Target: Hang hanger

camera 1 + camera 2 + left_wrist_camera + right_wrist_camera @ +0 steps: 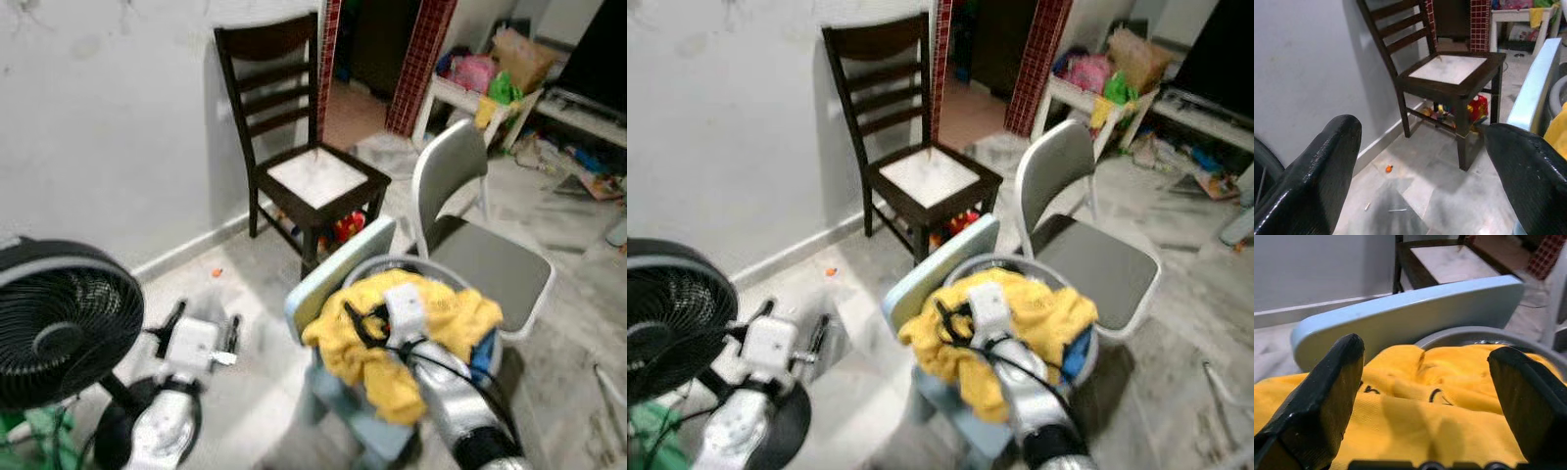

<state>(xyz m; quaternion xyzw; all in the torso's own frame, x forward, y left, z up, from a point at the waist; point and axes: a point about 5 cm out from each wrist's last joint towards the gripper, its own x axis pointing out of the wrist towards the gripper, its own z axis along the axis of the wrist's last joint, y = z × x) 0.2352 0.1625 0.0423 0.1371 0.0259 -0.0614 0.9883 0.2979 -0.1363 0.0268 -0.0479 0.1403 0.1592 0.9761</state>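
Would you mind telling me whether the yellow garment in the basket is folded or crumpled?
Crumpled: the yellow garment lies bunched, spilling over the grey basket's rim, with the open right gripper just above it.

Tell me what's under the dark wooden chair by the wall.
Under the dark wooden chair sit some red and yellow toys, partly hidden by its front leg and rail. An orange bit lies on the floor nearby.

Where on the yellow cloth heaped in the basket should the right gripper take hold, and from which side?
Probably the raised fold at the top of the yellow cloth, from above. The cloth is piled over the basket rim, and the open right gripper already hangs over it, one finger on either side of that bunch.
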